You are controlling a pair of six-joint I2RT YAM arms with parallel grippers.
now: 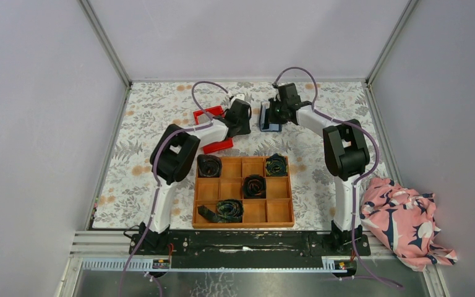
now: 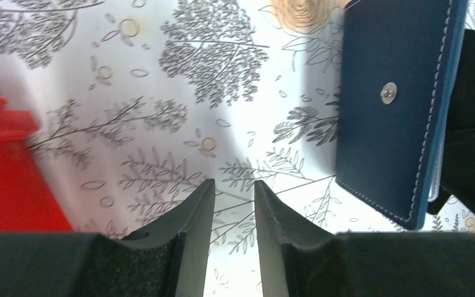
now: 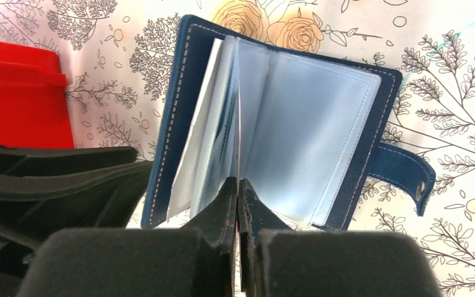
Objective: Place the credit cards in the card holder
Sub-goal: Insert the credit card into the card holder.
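The navy card holder (image 1: 271,117) lies open on the flowered cloth at the far middle, its pale plastic pockets (image 3: 309,124) fanned up. My right gripper (image 3: 239,180) is shut on one of the holder's thin clear plastic pockets (image 3: 239,111), seen edge-on. In the top view the right gripper (image 1: 279,110) sits right over the holder. My left gripper (image 2: 234,185) is open just left of the holder's open blue cover (image 2: 389,105), with only cloth showing between its fingers. From above, the left gripper (image 1: 247,119) is close beside the holder. No card shows.
A red plastic bin (image 1: 213,131) stands just left of the left gripper, also the red bin (image 2: 6,179) at the wrist view's left edge. A wooden grid tray (image 1: 242,224) with dark rolled bundles lies near the arm bases. Pink patterned fabric (image 1: 405,219) lies at the right.
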